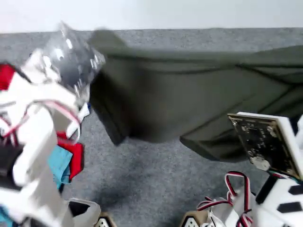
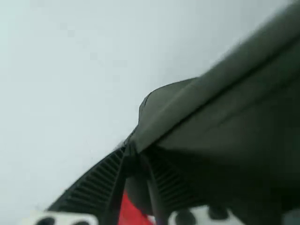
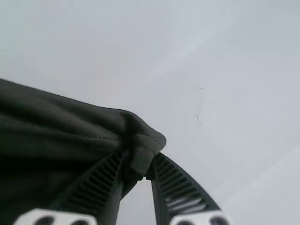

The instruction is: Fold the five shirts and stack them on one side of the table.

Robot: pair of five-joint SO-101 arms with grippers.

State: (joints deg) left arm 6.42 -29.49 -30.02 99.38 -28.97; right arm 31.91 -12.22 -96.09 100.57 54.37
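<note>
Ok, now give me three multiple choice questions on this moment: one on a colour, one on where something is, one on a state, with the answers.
1. What colour is the held shirt? A) white B) yellow C) dark green
2. Where do the red shirt and blue shirt lie? A) on the held shirt B) on the table beneath the left arm C) on the floor
3. How is the left gripper? A) shut on the held shirt's edge B) wide open C) shut on nothing

Answers: 1 C, every view shows dark green cloth; 2 B, the high view shows them heaped under that arm; 3 A, its wrist view shows the fingers pinching the cloth.
</note>
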